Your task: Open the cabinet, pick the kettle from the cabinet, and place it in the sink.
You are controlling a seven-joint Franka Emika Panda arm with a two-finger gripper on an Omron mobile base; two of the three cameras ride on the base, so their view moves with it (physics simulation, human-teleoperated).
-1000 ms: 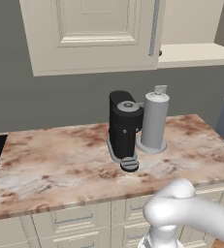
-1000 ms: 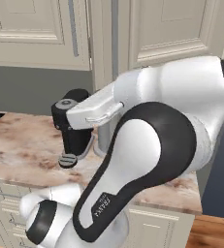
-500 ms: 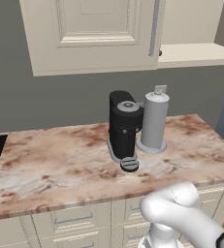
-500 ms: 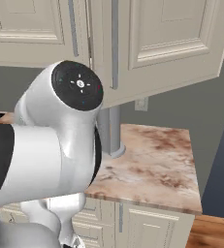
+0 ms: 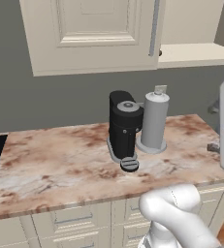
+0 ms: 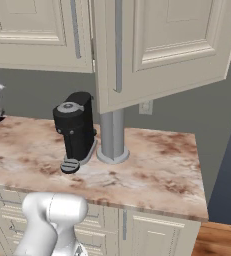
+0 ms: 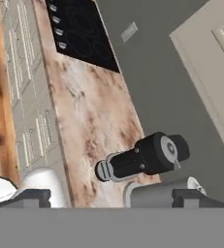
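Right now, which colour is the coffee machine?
Black coffee machine with a grey top; clearest in the right base view.

Counter layout seen along the hand

The coffee machine (image 7: 147,157) stands on the counter (image 7: 94,116) straight ahead of the fingertips, a tall canister (image 7: 154,193) just beside it, nearer the hand. The cooktop (image 7: 82,31) lies farther along the counter, well beyond the machine. The cabinet (image 7: 208,68) hangs above, one door (image 6: 157,45) swung out over the canister.

We see a brown marbled counter (image 5: 60,164) against a grey wall (image 5: 60,101). Cream drawers (image 5: 70,225) sit under the counter, wood floor (image 6: 219,242) beside it.
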